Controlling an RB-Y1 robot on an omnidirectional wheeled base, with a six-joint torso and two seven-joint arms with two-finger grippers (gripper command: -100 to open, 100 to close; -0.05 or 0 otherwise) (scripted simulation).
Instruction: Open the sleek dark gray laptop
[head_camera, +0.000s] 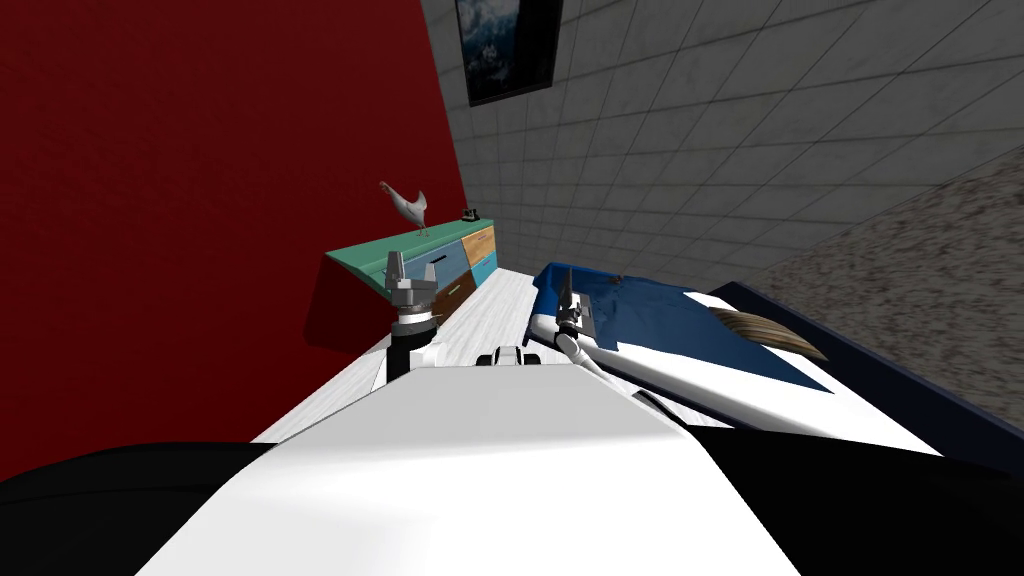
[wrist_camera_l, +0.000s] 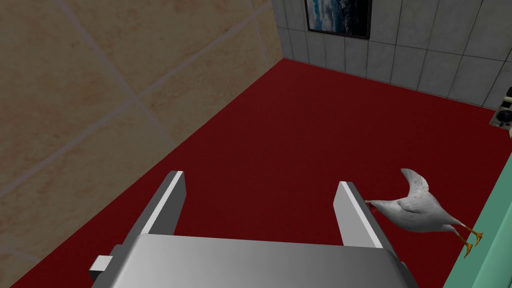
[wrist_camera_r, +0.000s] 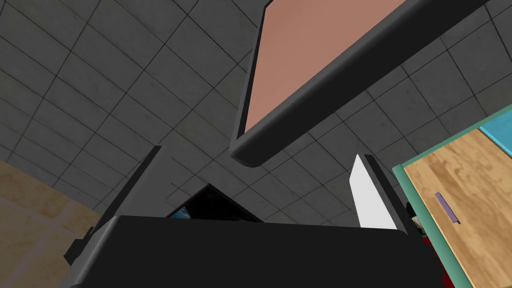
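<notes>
The right gripper (head_camera: 567, 290) hangs over the blue bed (head_camera: 680, 320), its jaws wide apart and empty. The dark grey laptop (wrist_camera_r: 320, 55) is just beyond its fingertips. The left gripper (wrist_camera_l: 260, 180) is also wide open, holding nothing.

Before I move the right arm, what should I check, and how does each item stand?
1. Right gripper open: ok, fingers apart.
2. Left gripper empty: ok, open.
3. Laptop identified: cannot tell; a dark-edged panel with a pinkish face lies beyond the right fingers.
4. Grip on that panel: not ok, neither finger presses it.
5. Left arm off the chicken figure on the green dresser: cannot tell; one finger overlaps its head.
</notes>
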